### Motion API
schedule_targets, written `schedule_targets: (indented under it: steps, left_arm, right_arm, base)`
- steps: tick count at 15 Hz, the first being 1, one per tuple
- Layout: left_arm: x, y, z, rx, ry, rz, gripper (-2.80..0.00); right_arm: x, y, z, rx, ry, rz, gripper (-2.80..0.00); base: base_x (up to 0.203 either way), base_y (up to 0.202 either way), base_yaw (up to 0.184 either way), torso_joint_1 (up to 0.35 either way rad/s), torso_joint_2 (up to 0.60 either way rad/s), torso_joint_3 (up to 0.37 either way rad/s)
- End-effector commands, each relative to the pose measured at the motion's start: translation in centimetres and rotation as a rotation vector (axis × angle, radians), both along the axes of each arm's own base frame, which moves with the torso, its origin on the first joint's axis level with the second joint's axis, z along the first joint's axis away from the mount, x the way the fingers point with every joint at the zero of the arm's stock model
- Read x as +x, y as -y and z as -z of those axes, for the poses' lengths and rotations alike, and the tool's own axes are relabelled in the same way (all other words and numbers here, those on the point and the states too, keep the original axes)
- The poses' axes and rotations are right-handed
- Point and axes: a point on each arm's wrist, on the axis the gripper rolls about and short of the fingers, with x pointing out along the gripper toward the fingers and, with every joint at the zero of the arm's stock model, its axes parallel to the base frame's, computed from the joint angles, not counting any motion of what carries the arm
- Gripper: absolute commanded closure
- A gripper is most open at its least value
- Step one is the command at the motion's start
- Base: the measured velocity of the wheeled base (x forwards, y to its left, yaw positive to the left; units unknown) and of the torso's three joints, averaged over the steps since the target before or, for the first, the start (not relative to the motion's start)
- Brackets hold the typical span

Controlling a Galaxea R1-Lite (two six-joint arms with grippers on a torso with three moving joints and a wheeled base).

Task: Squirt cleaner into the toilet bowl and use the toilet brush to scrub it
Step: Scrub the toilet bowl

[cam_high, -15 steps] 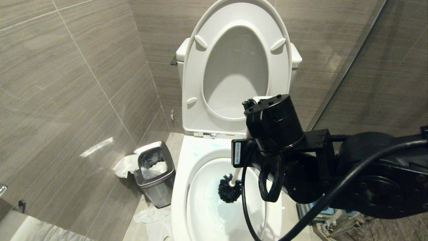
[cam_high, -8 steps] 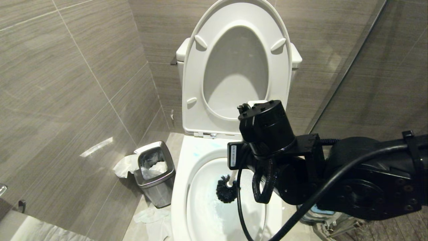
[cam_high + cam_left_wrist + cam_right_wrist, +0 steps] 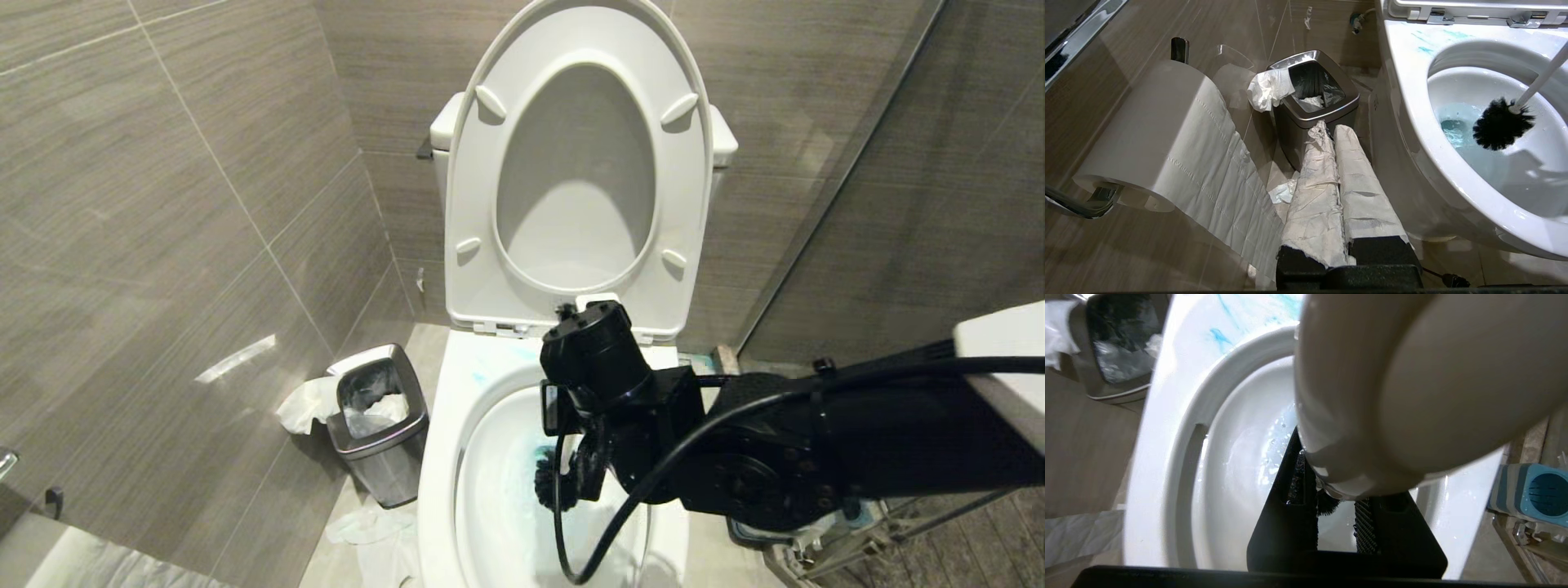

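Brown tiled floor (image 3: 343,563), steel waste bin (image 3: 380,425), toilet bowl (image 3: 437,474), crumpled tissue (image 3: 363,527) beside the bin.

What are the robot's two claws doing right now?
Left gripper: shut, empty, parked beside the toilet bowl.
Right gripper: closed on the toilet brush, over the bowl.

**Brush head in the bowl, bin to the left**

The toilet brush (image 3: 1502,124) reaches down into the toilet bowl (image 3: 445,457), its head above the cleaner (image 3: 1453,128) pooled there. 1 waste bin (image 3: 380,420) stands left of the bowl; the brush holder (image 3: 1531,494) sits right.
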Motion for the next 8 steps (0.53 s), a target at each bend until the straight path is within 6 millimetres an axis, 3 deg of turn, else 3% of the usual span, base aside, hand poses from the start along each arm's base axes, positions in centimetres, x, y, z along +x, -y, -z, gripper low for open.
schedule_targets:
  steps: [1,8]
  left_arm:
    - [0.0,0.0,0.0,0.000,-0.002,0.000,0.00]
    - [0.0,0.0,0.0,0.000,-0.002,0.000,0.00]
  right_arm:
    - [2.1,-0.7,4.1,-0.058,-0.045,0.028,0.00]
    - [6.9,-1.7,7.1,-0.071,-0.034,0.081,0.00]
  base:
    - [0.000,0.000,0.000,0.000,0.00,0.000]
    - [0.000,0.000,0.000,0.000,0.00,0.000]
